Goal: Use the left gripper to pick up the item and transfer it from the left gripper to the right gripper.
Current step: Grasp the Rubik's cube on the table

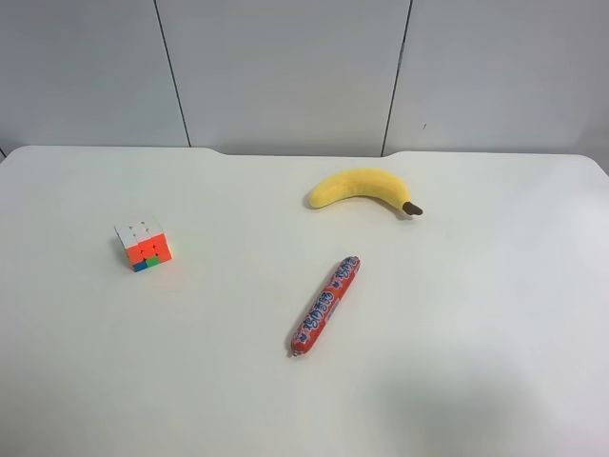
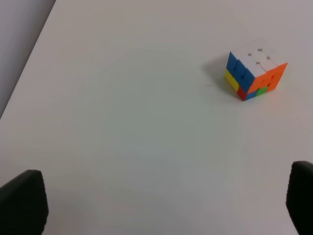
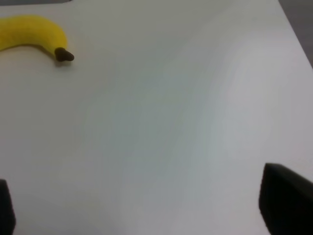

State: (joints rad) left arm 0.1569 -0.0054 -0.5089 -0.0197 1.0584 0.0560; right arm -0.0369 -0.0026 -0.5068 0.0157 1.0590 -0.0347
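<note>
The puzzle cube [image 1: 144, 242] sits on the white table [image 1: 476, 314] at the exterior high view's left, white face up, orange and red on the near sides. It also shows in the left wrist view [image 2: 254, 74], with blue and yellow on one side. My left gripper [image 2: 159, 210] is open and empty, well short of the cube; only its two black fingertips [image 2: 19, 203] show at the frame corners. My right gripper [image 3: 146, 210] is open and empty over bare table, its fingertips [image 3: 286, 200] wide apart. Neither arm shows in the exterior high view.
A yellow banana [image 1: 362, 187] lies at the back middle of the table and also shows in the right wrist view [image 3: 29, 33]. A red wrapped sausage stick [image 1: 325, 305] lies diagonally in the middle. A grey panelled wall [image 1: 285, 67] stands behind the table.
</note>
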